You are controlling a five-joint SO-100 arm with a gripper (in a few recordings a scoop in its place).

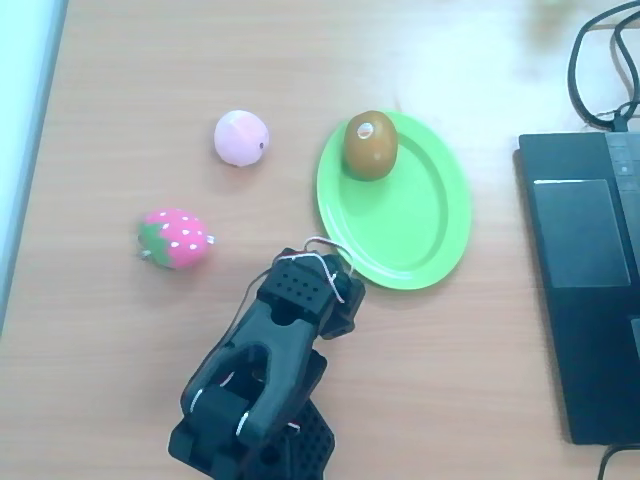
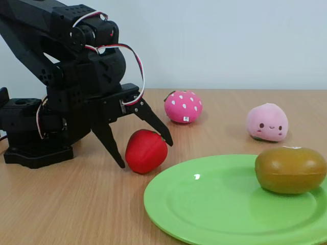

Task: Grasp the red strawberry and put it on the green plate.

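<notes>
Bright, even light; overhead view washed pale toward its top edge. Soft shadows under my arm (image 2: 71,87). Small glare spot on plate (image 2: 196,177). Near plate rim slightly blurred.

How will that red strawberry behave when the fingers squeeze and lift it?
The red strawberry looks rounded and smooth, so it may roll or slip sideways if pinched off-centre. It resembles the soft toy fruits nearby, so it is probably light and gives a little. The gripper straddles it, fingers open.

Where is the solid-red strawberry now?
In the fixed view, the solid-red rounded toy strawberry lies on the wooden table between the claw's open fingers, just left of the lime-green oval plate.
</notes>
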